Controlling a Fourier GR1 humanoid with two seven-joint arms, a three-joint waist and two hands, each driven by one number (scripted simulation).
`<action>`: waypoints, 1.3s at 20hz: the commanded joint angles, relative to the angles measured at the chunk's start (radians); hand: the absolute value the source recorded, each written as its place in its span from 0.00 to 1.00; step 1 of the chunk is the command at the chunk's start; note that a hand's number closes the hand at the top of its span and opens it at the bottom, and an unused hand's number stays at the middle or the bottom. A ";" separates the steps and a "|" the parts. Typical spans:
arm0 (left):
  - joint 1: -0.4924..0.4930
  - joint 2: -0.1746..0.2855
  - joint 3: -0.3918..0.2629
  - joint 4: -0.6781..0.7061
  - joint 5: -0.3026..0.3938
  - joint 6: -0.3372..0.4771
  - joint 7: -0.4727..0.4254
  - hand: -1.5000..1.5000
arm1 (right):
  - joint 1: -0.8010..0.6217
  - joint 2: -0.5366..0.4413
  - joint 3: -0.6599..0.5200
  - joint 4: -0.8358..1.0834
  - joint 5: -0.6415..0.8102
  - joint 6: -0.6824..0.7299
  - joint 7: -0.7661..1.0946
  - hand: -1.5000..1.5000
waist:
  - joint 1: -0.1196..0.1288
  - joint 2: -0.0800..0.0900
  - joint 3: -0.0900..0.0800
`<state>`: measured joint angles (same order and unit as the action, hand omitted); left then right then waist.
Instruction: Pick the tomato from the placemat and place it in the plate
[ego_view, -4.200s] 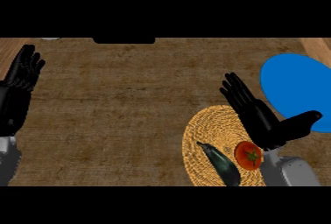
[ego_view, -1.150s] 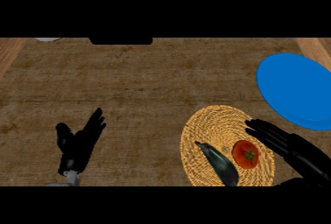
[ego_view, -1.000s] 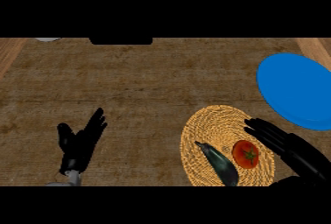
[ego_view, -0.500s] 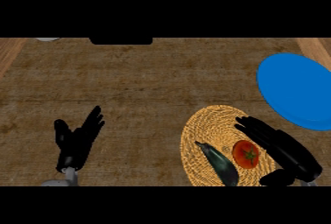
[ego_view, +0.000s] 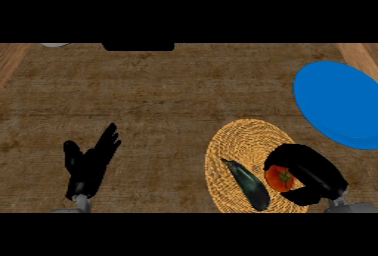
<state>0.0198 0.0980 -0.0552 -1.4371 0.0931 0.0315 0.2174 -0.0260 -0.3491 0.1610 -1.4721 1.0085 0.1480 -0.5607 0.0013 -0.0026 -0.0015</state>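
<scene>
tomato (ego_view: 279, 178) on placemat (ego_view: 238, 142), right hand (ego_view: 316, 174) seemingly curled round it

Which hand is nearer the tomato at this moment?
Right. The right hand curls round the tomato on the placemat; the left hand is open over the counter, well off to the tomato's left.

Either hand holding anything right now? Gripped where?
Right hand is curled round the tomato, fingers over its far side, thumb at its near side, on the placemat. Left hand is open, holding nothing.
</scene>
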 joint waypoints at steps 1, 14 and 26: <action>0.030 -0.002 0.011 0.046 -0.003 -0.035 -0.066 0.50 | 0.003 0.025 0.008 0.045 0.058 -0.075 -0.039 1.00 | 0.000 0.002 0.001; -0.001 -0.019 0.002 -0.017 -0.020 0.005 -0.004 0.50 | -0.136 0.208 -0.416 0.134 -0.014 -0.239 0.524 1.00 | -0.016 0.043 0.003; -0.026 -0.016 -0.032 -0.030 -0.031 -0.023 -0.005 0.50 | -0.452 0.218 -0.747 0.135 0.222 -0.668 1.164 1.00 | 0.089 0.064 -0.007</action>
<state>-0.0012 0.0773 -0.0735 -1.4734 0.0697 0.0211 0.2087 -0.3903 -0.1307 -0.4954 -1.3454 1.1525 -0.3988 0.4240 0.0604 0.0501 -0.0073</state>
